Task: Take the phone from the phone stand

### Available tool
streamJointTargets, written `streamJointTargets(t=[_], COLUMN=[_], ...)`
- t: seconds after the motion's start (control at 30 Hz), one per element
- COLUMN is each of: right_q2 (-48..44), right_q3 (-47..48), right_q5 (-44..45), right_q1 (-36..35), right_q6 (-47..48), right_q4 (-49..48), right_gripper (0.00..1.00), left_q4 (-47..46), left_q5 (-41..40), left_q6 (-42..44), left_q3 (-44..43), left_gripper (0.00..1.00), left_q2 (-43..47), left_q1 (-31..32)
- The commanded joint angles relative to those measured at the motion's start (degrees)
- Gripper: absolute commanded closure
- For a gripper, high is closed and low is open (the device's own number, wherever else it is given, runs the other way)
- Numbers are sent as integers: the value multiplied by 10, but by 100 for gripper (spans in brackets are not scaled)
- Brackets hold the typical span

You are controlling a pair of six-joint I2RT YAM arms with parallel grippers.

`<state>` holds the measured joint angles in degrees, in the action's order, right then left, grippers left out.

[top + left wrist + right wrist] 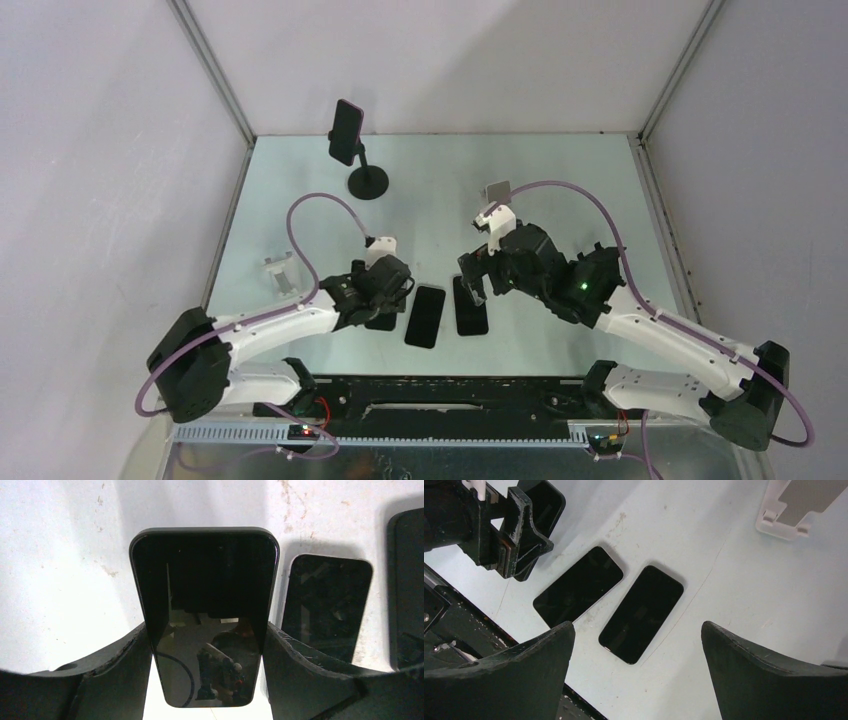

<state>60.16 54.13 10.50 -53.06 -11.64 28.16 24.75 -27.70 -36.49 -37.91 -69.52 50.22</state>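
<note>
The left pincer [206, 632] is clenching a gripped phone [205, 615] across its two long edges, both fingers pressing against the sides of the case. It is holding the phone low over the near part of the tabletop [560, 170], off any stand. A second, mounted phone [347, 132] is sitting upright in the black phone stand [368, 183] at the far back, well apart from both arms. The right pincer [638, 630] is hanging released, jaws wide apart with nothing between them, above two loose phones [578, 585] [641, 612] lying flat side by side.

A phone is probably behaving as a stiff, fairly dense slab with glossy, slippery glass, and a drop could crack it. Gripping the long edges near mid-length looks safest, as that keeps the pads off the screen.

The left wrist view is showing the edge contact and the shiny screen. The overhead view is hiding that under the wrist, so whether the gripped phone is touching the tabletop is hard to tell. The right wrist view is giving the left pincer from the side, with the phone jutting out beyond it, plus a white stand [796, 505] standing empty. Only the overhead view is showing the mounted phone.
</note>
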Motion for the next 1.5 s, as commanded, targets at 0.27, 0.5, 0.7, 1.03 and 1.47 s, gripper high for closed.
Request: streamJointTargets(t=[0.27, 0.5, 0.7, 1.03, 1.47], right_q2=[13, 20, 16, 7, -5], right_q3=[3, 3, 3, 2, 3], right_q5=[-13, -29, -27, -32, -22], right_q1=[-2, -1, 7, 18, 34], right_q6=[-28, -33, -36, -42, -47], right_q4=[-3, -20, -8, -4, 20], right_gripper=[1, 1, 1, 1, 1], left_q4=[-18, -24, -21, -38, -8], left_q5=[49, 92, 116, 135, 111], left_q6=[6, -4, -14, -63, -111], left_q3=[-18, -14, -40, -107, -98], left_gripper=[100, 100, 100, 100, 97], left_q2=[-81, -102, -129, -188, -191], left_q1=[2, 9, 31, 47, 45])
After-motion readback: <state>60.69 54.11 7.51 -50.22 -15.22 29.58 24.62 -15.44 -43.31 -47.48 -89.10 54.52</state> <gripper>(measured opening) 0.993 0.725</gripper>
